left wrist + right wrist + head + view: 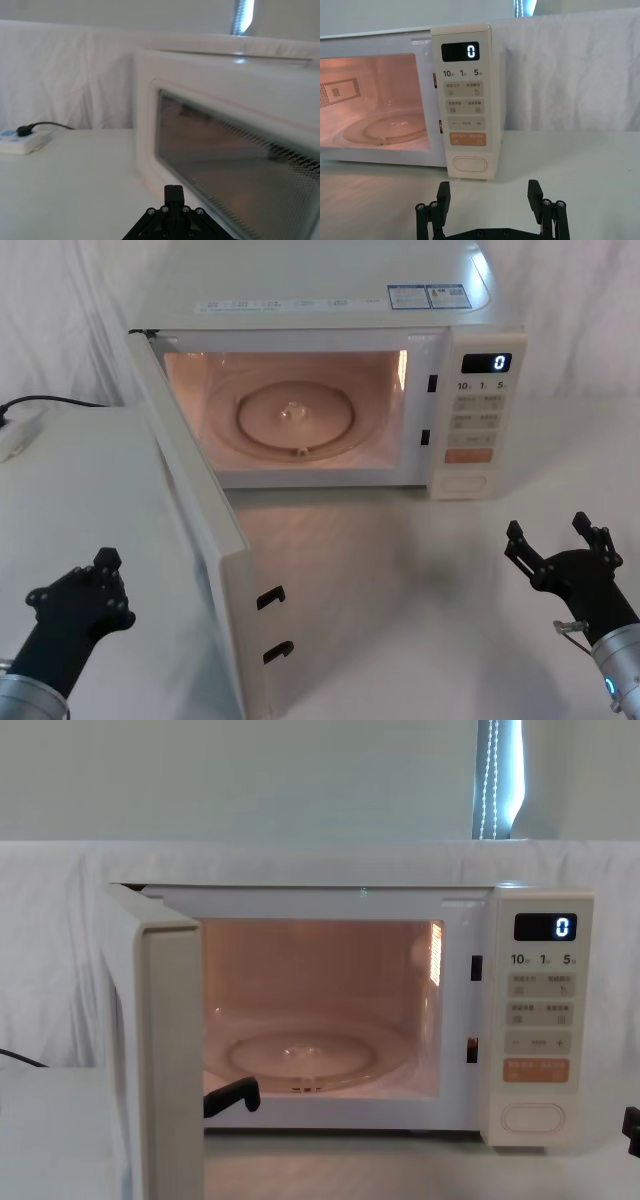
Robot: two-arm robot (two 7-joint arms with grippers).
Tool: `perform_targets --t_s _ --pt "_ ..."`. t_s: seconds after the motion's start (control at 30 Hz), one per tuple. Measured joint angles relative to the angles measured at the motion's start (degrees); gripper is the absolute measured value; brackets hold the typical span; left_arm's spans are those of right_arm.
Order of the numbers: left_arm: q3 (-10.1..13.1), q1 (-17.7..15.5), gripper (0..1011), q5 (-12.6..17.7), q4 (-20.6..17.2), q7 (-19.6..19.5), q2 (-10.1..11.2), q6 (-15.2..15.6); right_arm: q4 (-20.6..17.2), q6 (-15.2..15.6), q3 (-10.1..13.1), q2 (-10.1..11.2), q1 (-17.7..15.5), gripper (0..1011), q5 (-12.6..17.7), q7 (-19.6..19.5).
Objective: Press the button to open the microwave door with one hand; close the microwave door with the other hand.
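Door-closing is your step: the wide cream microwave door with dark mesh window stands swung out just right of your black left gripper, whose finger state I cannot tell. Push its outer face rightward, steadily. Right gripper waits spread, short of the oval cream button.

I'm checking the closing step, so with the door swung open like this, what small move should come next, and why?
Probably bring the left gripper in against the outer face of the door to start pushing it shut. The door stands wide open with the cavity lit, so the button has done its job. The right gripper is open and back from the panel, while the left sits just outside the door's window.
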Motion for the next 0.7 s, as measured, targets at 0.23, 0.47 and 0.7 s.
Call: perform_targets --t_s 0.23,0.47,0.7 --pt "-2.0 2.1 0 -4.0 -5.0 -4.9 3.1 2.9 0.0 0.0 0.0 0.0 0.0 1002 0.0 0.0" --pt "-5.2 2.8 0 -10.3 -9.3 -9.2 7.1 5.7 0.0 0.0 0.0 0.0 0.0 1002 0.0 0.0" --pt "-6.7 1.8 0 -13.6 -11.0 -11.3 9.7 7.1 0.0 0.0 0.0 0.0 0.0 1002 0.0 0.0"
